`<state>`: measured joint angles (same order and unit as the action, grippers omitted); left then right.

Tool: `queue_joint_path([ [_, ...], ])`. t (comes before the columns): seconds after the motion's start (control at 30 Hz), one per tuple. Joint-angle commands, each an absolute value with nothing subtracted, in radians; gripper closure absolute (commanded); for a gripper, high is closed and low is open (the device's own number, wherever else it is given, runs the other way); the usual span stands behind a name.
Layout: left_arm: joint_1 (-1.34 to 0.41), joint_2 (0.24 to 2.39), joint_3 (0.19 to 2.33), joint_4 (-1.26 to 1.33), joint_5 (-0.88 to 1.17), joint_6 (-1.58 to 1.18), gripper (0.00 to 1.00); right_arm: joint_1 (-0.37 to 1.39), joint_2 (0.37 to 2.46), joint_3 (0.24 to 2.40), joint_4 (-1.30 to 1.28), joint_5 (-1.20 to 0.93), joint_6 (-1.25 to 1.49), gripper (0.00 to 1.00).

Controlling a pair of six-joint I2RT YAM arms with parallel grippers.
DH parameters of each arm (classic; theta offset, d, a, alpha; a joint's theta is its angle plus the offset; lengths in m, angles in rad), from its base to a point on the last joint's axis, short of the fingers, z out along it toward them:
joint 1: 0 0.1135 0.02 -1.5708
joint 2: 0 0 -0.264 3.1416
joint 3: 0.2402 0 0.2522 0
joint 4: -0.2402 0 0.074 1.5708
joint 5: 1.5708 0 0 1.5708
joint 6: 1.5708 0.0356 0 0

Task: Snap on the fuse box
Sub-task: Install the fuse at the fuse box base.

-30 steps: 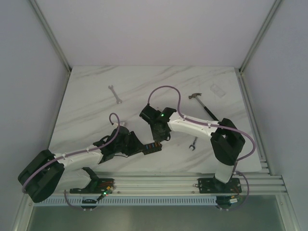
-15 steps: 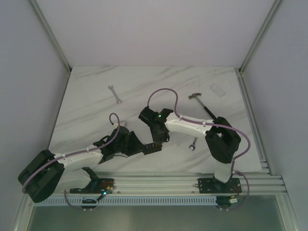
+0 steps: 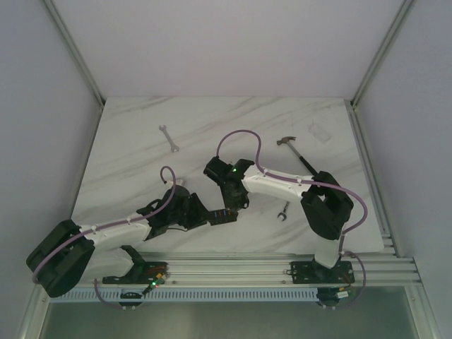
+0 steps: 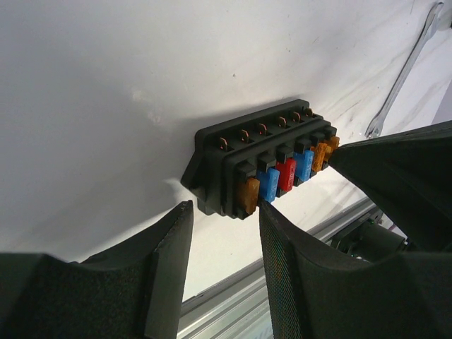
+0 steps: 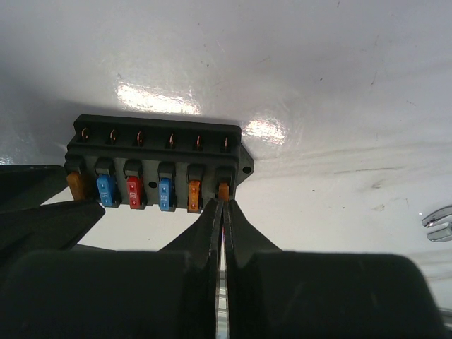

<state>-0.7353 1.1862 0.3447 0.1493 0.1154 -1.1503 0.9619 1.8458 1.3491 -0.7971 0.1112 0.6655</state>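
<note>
The fuse box (image 3: 224, 213) is a small black block with orange, blue and red fuses, lying on the marble table between my two grippers. In the left wrist view the fuse box (image 4: 265, 166) lies just past my left gripper (image 4: 224, 219), which is open, its right finger close to the near orange fuse. In the right wrist view my right gripper (image 5: 223, 205) is shut. Its tips press against the end orange fuse (image 5: 224, 188) of the fuse box (image 5: 155, 155). In the top view the left gripper (image 3: 210, 216) and right gripper (image 3: 233, 205) meet at the box.
A small wrench (image 3: 283, 210) lies right of the box, and shows in the left wrist view (image 4: 406, 67). Another wrench (image 3: 168, 138) lies at the far left. A hammer (image 3: 300, 157) and a clear plastic piece (image 3: 319, 132) lie at the far right. The aluminium rail (image 3: 233, 267) runs along the near edge.
My right arm has shifted a little to the left and its gripper has settled over the fuse box. The left arm has barely moved.
</note>
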Motion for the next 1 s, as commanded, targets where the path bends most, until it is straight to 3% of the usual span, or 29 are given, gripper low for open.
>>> queue_joint_path([
  [0.0,-0.742,1.181,0.332,0.150,0.121,-1.139,0.48,0.962,1.905,1.316,-0.835,0.092,0.668,1.00],
  [0.5,-0.743,1.200,0.336,0.163,0.128,-1.138,0.49,0.983,2.016,1.273,-0.770,0.061,0.657,1.00],
  [0.73,-0.741,1.200,0.340,0.162,0.121,-1.131,0.49,0.983,1.937,1.331,-0.781,0.103,0.658,1.00],
  [0.97,-0.741,1.235,0.379,0.121,0.093,-1.095,0.49,0.982,1.737,1.331,-0.746,0.180,0.657,0.74],
])
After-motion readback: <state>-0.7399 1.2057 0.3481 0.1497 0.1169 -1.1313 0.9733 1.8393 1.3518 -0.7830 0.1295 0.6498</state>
